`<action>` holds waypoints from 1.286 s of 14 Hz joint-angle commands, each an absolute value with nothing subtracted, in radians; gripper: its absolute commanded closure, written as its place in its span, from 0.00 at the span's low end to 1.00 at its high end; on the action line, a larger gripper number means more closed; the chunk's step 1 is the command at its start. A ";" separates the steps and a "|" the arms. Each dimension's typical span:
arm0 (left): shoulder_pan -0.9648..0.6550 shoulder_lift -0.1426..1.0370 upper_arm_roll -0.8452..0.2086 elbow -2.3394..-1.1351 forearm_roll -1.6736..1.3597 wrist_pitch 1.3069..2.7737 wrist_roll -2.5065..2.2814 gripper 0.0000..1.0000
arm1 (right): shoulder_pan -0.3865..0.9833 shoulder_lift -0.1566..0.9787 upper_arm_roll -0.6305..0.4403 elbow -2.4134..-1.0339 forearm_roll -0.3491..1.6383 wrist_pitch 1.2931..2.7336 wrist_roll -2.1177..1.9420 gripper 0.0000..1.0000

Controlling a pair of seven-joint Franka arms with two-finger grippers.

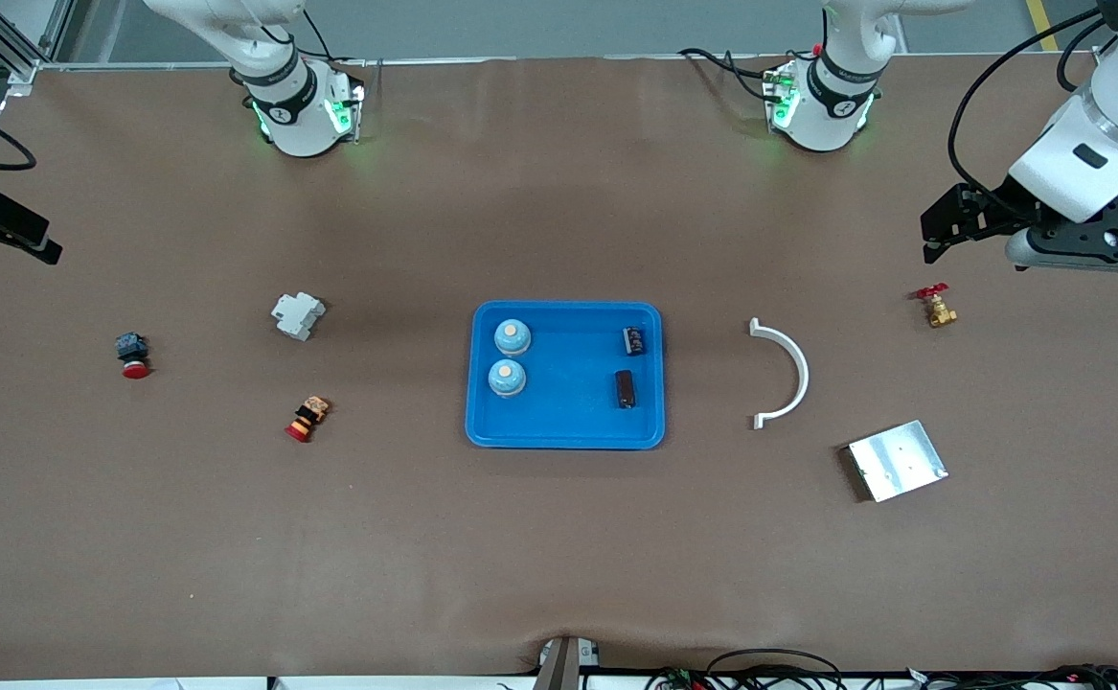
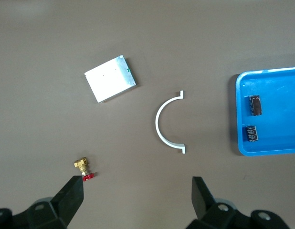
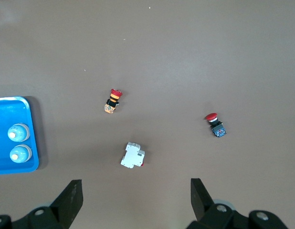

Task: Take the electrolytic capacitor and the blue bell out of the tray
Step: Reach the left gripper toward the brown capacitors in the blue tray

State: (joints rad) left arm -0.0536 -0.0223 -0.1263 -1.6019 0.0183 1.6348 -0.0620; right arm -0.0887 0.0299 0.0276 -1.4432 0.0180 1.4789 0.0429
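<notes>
The tray (image 1: 565,433) sits mid-table between both raised claws, holding two blue bells (image 1: 513,336) and two dark capacitors (image 1: 625,388). The left gripper (image 2: 138,191) gapes empty near the brass valve (image 1: 937,309). The right gripper (image 3: 135,191), mostly cut off in the front view, gapes empty too.

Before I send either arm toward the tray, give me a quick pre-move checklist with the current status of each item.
1. Left tool open, holding nothing, up over the table's left-arm end: ok.
2. Right tool open, holding nothing, over the right-arm end: ok.
3. Both blue bells upright in the tray, on its right-arm side: ok.
4. Two dark capacitors in the tray's left-arm side, apart from each other: ok.
5. Which bell and which capacitor to take: cannot tell.
6. Bare table beside the tray for set-down; white curved bracket lies apart from it: ok.
</notes>
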 commanded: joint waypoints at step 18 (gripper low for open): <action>-0.188 0.257 -0.307 -1.632 -0.034 1.870 -0.590 0.00 | 0.018 0.101 0.028 -1.454 0.032 1.437 0.048 0.00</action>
